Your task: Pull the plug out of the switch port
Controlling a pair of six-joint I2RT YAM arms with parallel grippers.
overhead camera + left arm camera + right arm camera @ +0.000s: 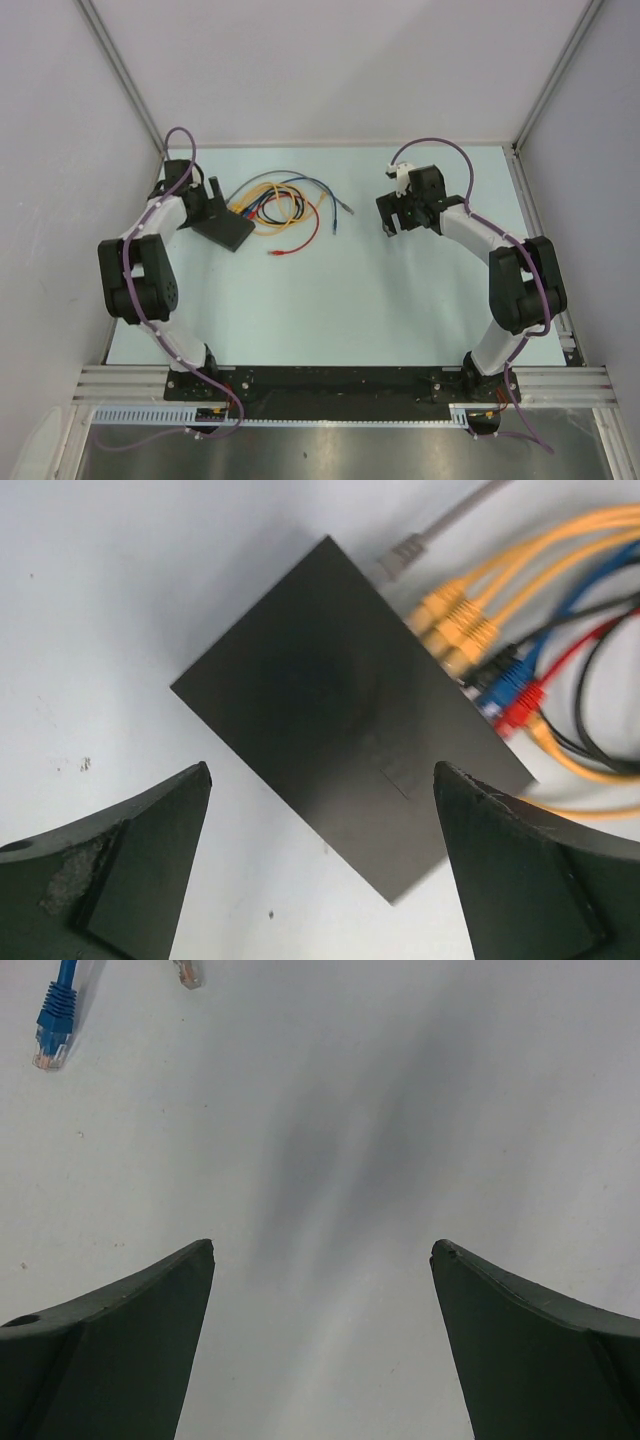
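Observation:
The switch [228,231] is a flat matte-black box lying at the back left of the table. In the left wrist view, the switch [340,700] has yellow plugs [455,622], a blue plug [506,678] and a red plug [523,704] in its sockets along the right edge. A grey plug [405,552] lies at its far corner. My left gripper [322,768] is open just above the switch's near edge, and it shows at the switch's left end in the top view [212,198]. My right gripper [389,217] is open and empty over bare table [322,1245].
A tangle of yellow, blue, red and black cables [285,208] spreads right of the switch. A loose blue plug [54,1032] and another loose cable end [187,972] lie ahead and left of the right gripper. Grey walls enclose the table.

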